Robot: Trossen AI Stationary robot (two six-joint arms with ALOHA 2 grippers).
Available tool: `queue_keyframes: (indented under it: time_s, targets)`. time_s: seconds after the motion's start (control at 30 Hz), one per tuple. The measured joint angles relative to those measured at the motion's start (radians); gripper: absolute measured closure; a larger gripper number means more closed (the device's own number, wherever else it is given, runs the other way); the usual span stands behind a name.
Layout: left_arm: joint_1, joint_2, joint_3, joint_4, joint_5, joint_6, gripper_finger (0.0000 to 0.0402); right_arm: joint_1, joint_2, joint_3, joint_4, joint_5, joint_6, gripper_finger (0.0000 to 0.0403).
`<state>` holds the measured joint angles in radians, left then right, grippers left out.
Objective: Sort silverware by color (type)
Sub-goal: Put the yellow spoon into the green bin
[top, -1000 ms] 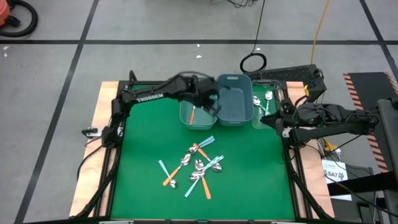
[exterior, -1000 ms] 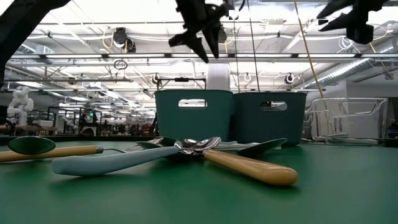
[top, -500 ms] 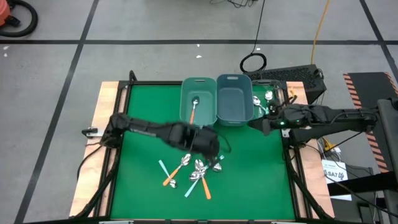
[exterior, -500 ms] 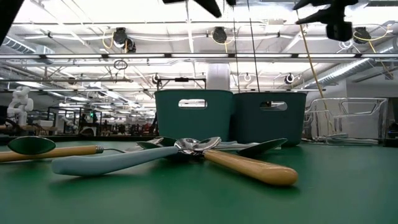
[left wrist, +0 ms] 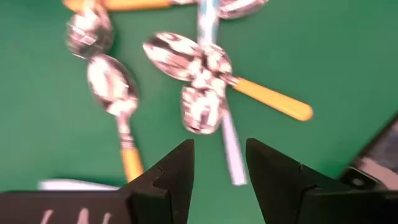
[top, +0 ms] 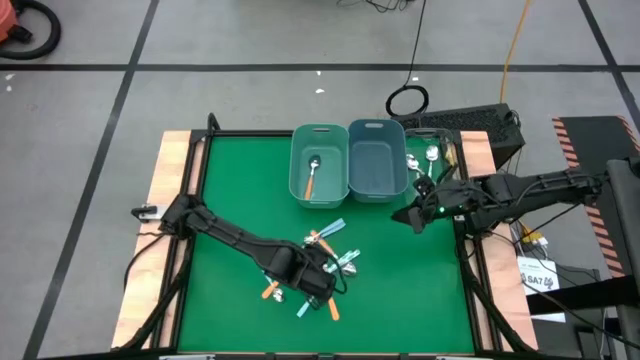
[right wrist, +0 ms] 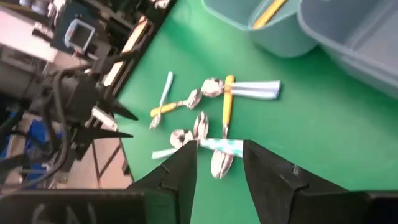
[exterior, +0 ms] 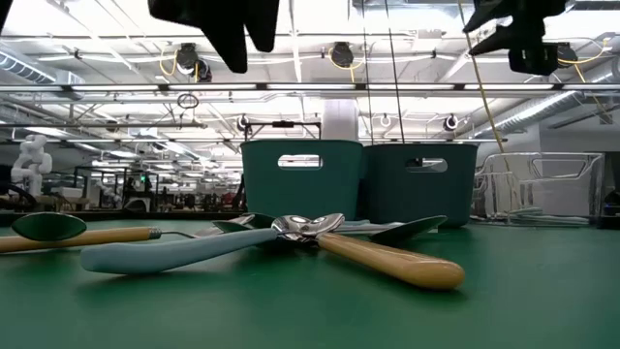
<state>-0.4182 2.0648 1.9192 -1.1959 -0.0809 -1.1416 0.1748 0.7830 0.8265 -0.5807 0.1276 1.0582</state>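
A large hall with ceiling lamps and racks shows behind the green table (top: 230,200), which has a wooden edge. At the far side of the table stand two teal bins side by side. The left bin (top: 318,192) holds one orange-handled spoon (top: 311,178); the right bin (top: 376,185) looks empty from above. A few more spoons (top: 422,160) lie just beside the right bin, in what seems a clear tray, but this is hard to tell.

The pile of silverware (top: 318,262) lies on the near middle of the mat, with orange, light blue and teal handles crossing each other in many directions. The left gripper (top: 318,283) is right above this pile, much nearer than the other arm. In the left wrist view the spoons are directly ahead of its fingers (left wrist: 171,168): an orange-handled spoon (left wrist: 239,87) lies slanted across a light blue one (left wrist: 224,127), and another orange-handled spoon (left wrist: 118,112) runs almost along the line toward the fingers. The fingers stand apart with a clear gap, and they hold nothing and touch nothing.

The right gripper (top: 412,215) hovers over the mat near the right bin, well apart from the pile, also with its fingers apart and empty. I judge that the left arm makes the next pick, and it must turn to close across one handle only.
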Motion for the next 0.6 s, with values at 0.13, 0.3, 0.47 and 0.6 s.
queue_keyframes:
  time_s: [0.13,0.3,0.47,0.6]
  targets:
    - [0.004,0.001,-0.042,0.03,0.074,-0.045,0.025,0.056,0.001,0.0,-0.037,-0.001,0.011,0.0277]
    - [0.005,0.001,-0.011,-0.069,0.076,-0.164,0.025,0.125,0.002,0.0,-0.063,0.0,0.035,0.0277]
    - [-0.011,-0.001,0.009,-0.187,0.052,-0.222,0.0242,0.179,0.001,0.0,-0.063,0.034,0.056,0.0277]
    - [-0.02,-0.003,-0.027,-0.169,0.053,-0.176,0.0196,0.216,0.001,0.0,-0.063,0.079,0.073,0.0277]
